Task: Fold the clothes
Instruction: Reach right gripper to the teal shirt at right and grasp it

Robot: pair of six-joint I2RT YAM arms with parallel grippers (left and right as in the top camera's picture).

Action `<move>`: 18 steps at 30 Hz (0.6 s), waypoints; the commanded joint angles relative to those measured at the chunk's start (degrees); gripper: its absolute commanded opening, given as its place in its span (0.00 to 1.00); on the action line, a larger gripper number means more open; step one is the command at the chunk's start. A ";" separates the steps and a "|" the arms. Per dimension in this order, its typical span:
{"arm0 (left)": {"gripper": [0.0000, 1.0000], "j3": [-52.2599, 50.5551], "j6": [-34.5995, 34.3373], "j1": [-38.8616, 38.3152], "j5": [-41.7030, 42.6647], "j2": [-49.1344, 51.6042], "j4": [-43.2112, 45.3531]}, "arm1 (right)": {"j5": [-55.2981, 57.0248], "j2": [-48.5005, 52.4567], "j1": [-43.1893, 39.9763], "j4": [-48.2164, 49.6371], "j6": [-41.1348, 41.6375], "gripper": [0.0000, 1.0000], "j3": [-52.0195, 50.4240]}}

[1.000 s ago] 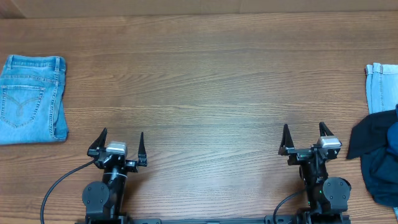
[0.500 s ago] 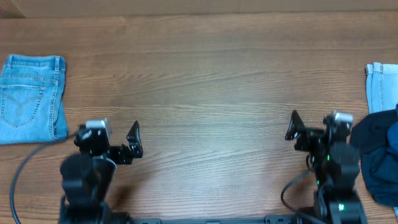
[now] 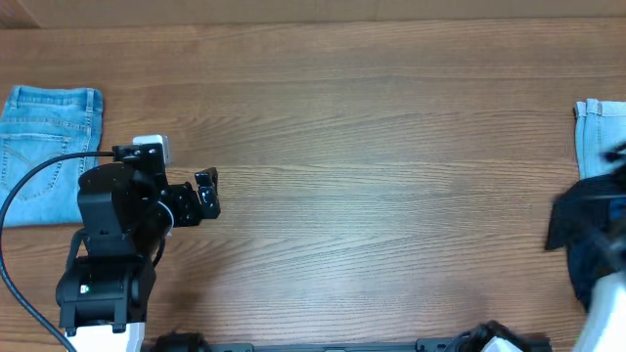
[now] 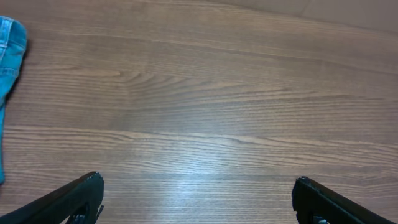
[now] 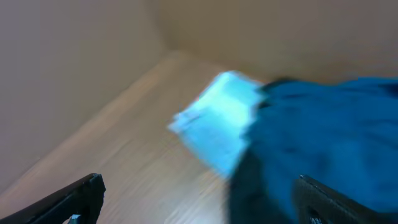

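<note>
The clothes show as a crumpled deep blue garment [image 3: 589,230] at the table's right edge, half cut off by the frame. In the blurred right wrist view the same blue garment [image 5: 323,124] fills the right side. My right gripper [image 5: 199,186] is open above the wood, its right finger [image 5: 336,202] over the blue cloth and nothing between the jaws. From overhead only a blur of the right arm [image 3: 608,298] shows. My left gripper [image 3: 207,193] is open over bare wood, and in the left wrist view this left gripper [image 4: 198,196] holds nothing.
Folded light-blue jeans [image 3: 49,152] lie at the far left, just behind the left arm; their edge [image 4: 9,56] shows in the left wrist view. A second light-blue denim piece [image 3: 599,137] lies beside the blue garment, also seen as a pale patch [image 5: 214,127].
Both arms have lifted from the front edge. The left one turned, staying beside the jeans; the right one swung right over the blue garment, mostly leaving the overhead view.
</note>
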 commanded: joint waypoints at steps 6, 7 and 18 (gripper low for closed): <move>1.00 1.60 0.24 0.26 0.46 2.93 0.59 | -1.49 25.88 -17.90 13.60 -1.88 0.95 2.10; 1.00 1.60 0.24 0.26 0.46 2.93 0.63 | -2.19 27.50 -17.88 15.69 -3.54 0.94 2.10; 1.00 1.60 0.24 0.26 0.46 2.93 1.84 | 5.44 36.70 -17.94 15.43 -3.76 1.00 2.10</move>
